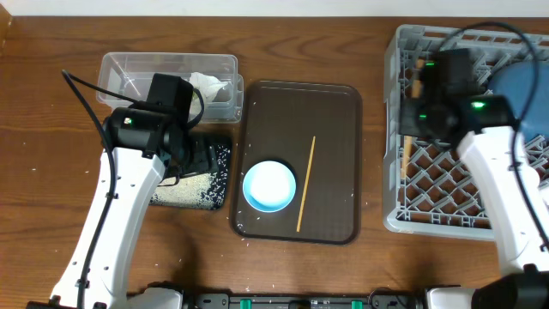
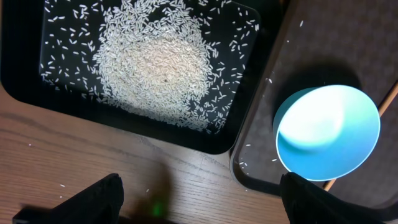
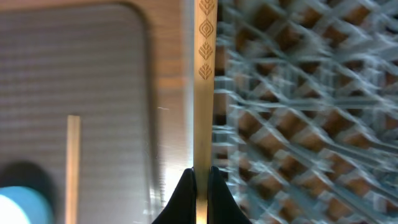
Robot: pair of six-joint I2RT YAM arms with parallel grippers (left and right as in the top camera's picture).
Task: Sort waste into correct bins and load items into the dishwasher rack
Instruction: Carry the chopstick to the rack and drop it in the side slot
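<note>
My right gripper (image 3: 202,177) is shut on a wooden chopstick (image 3: 204,81) and holds it over the left edge of the grey dishwasher rack (image 1: 446,184); the chopstick (image 1: 401,159) shows there overhead. The second chopstick (image 1: 306,182) lies on the brown serving tray (image 1: 334,112) beside the pale-blue bowl (image 1: 269,185). The blue plate (image 1: 525,94) stands in the rack. My left gripper (image 2: 199,199) is open and empty above the table, near the black tray (image 2: 25,68) holding white rice (image 2: 155,62). The bowl (image 2: 328,132) shows to its right. The clear tub (image 1: 129,69) holds white tissue (image 1: 210,84).
Loose rice grains (image 2: 249,152) lie scattered on the brown serving tray's edge and on the wooden table (image 1: 51,172). The serving tray sits between the black tray and the rack. The left arm (image 1: 120,206) stretches over the table's left part.
</note>
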